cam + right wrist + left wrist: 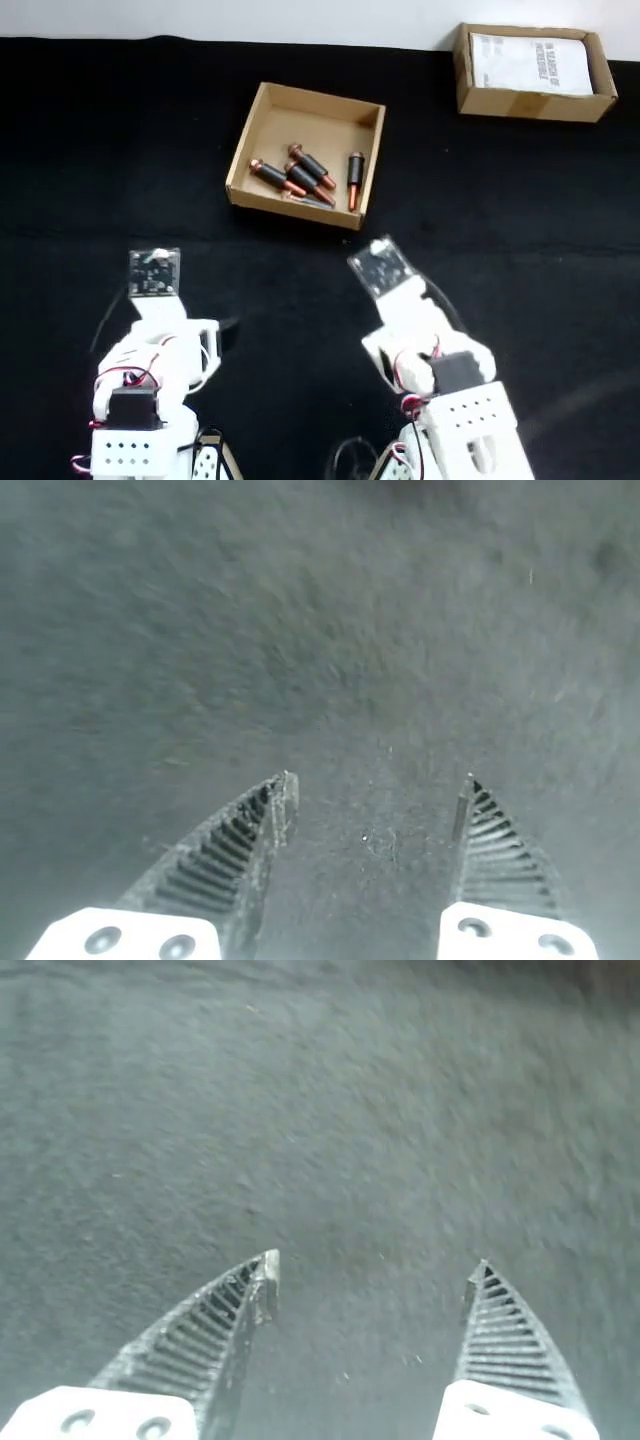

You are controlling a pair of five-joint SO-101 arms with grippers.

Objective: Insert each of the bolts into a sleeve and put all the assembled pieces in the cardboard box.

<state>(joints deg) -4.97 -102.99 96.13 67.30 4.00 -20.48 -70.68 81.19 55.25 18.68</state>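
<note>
High view: the cardboard box [300,125] sits at 12 o'clock from the two arms, open side up on the black cloth [520,200]. Inside it you can count what look like five assembled pieces [312,165], each a dark sleeve with a copper-coloured bolt end showing. Four lie crossed over one another toward the 9 o'clock half of the box. The fifth [355,180] lies apart, close to the 3 o'clock wall and pointing roughly 12 to 6. The overlap makes the count a judgement, not a certainty.

A second box [530,105] stands well apart at about 2 o'clock, near the far edge. It holds a printed sheet [528,62] and no bolts or sleeves that you can make out.

The left arm [150,350] and right arm [430,350] are both folded back at the 6 o'clock edge, well short of the cardboard box.

Left wrist view: left gripper [376,1260] spread wide, nothing between the fingers, cloth underneath. Right wrist view: right gripper [379,777] likewise spread and holding nothing over cloth.

Step in hand, as judged: every piece you can see is already boxed, so this reads as the end of the job. Your next move calls for a check of the count against the set, with the arms parked.
</note>
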